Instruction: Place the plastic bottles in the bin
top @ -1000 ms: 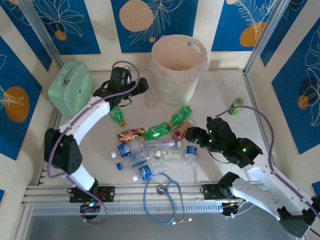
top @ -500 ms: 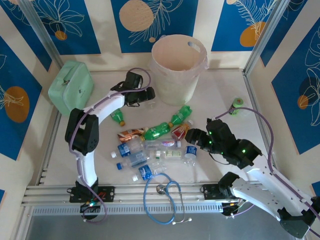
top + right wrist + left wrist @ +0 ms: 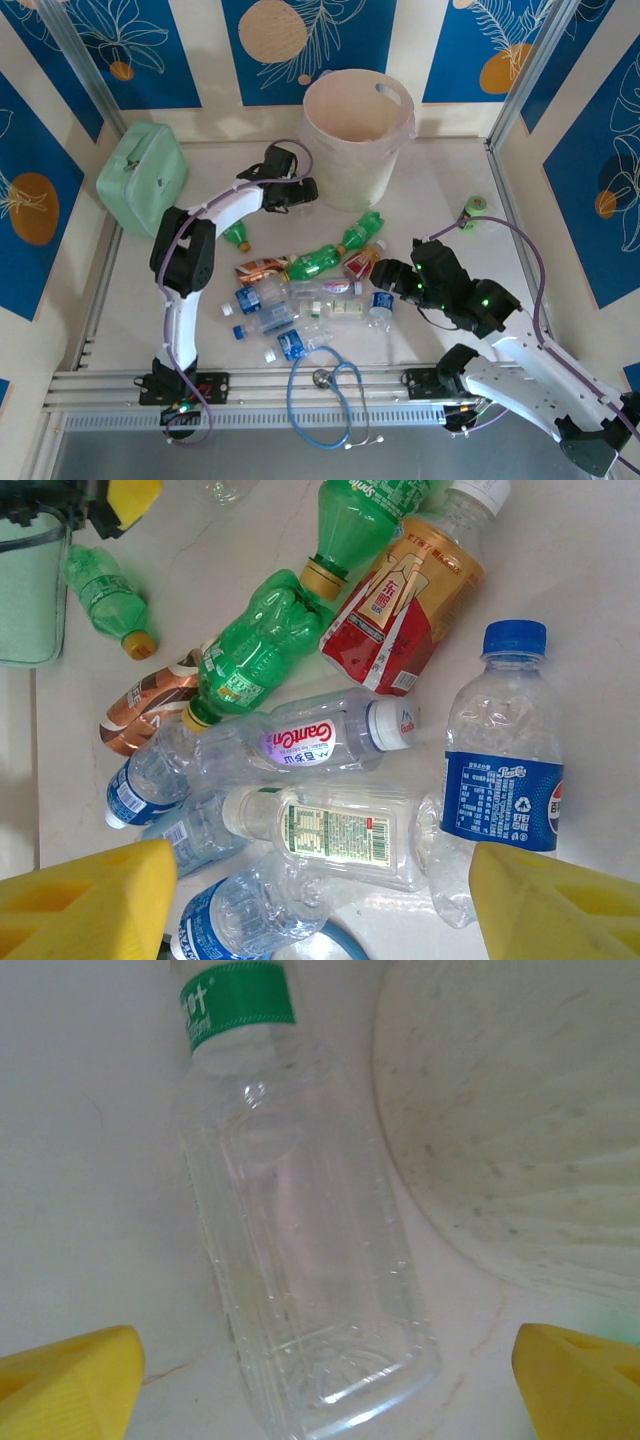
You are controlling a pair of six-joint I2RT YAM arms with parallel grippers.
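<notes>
Tools both gape empty: left tool [image 3: 325, 1385] astride a clear bottle [image 3: 300, 1230] beside the bin [image 3: 520, 1110], right tool [image 3: 320, 905] above scattered bottles [image 3: 310, 742].

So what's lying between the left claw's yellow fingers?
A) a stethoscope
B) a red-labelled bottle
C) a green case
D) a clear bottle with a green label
D: the left wrist view shows a clear bottle with a green label lying on the table between the open fingers of the left gripper, untouched, right beside the bin.
</notes>
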